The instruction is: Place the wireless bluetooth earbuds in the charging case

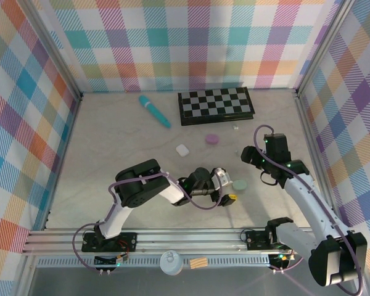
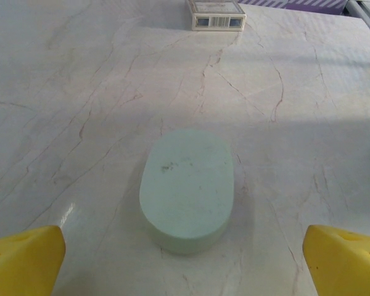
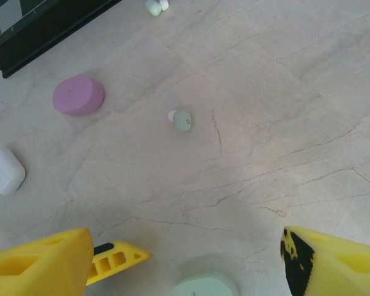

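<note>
While charging case (image 2: 186, 196) lies shut on worktop (image 2: 80, 92), left pincer (image 2: 185, 266) sits released beside it, right pincer (image 3: 191, 262) released above; earbud (image 3: 182, 119) beyond case. Best: close squarely, no shoving.

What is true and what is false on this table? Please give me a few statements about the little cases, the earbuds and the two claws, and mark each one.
1. The mint-green charging case lies closed on the table, just ahead of the open left gripper. True.
2. The right gripper holds an earbud. False: it is open and empty, and a mint earbud lies loose on the table.
3. The pink case sits on the checkerboard. False: it rests on the table beside the board.
4. In the top view, the teal stick lies left of the checkerboard. True.
</note>
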You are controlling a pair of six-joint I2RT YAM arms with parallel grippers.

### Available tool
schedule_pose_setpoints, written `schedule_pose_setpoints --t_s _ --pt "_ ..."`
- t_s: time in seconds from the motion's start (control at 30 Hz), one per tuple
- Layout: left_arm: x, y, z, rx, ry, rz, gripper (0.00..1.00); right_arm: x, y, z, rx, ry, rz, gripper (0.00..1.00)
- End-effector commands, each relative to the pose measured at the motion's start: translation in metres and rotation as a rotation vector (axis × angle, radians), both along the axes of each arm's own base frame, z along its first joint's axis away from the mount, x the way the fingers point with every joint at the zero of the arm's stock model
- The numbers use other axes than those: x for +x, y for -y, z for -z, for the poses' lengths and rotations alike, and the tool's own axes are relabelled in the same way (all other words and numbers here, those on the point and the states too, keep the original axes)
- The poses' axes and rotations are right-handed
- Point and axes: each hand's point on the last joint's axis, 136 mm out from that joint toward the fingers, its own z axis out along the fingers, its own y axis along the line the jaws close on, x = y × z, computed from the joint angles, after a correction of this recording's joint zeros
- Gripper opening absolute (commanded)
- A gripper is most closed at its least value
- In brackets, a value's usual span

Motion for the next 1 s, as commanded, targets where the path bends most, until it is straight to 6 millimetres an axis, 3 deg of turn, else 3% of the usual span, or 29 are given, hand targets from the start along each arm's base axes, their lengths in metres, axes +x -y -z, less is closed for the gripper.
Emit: schedule_pose_setpoints --t_s 0.0,0.33,0.63,0.8,0.97 --pt "-0.004 0.012 -0.002 -0.042 -0.005 0.039 0.93 -0.008 0.002 0.007 0.002 -0.024 -0.007 0.79" --pt "-0.002 0.023 0.014 -0.045 -0.012 0.059 0.6 -0.008 -0.001 0.016 0.017 -0.047 -0.016 0.79" --pt "-0.001 0.026 0.016 -0.045 -0.013 0.065 0.39 -0.01 0.0 0.017 0.02 -0.046 -0.008 0.79" --pt "-0.001 0.021 0.001 -0.067 0.009 0.051 0.34 -0.013 -0.001 0.01 0.04 -0.036 -0.014 0.79" --pt "0.002 0.006 -0.035 -0.127 0.036 0.016 0.34 -0.012 -0.023 -0.01 0.163 0.009 -0.098 0.79"
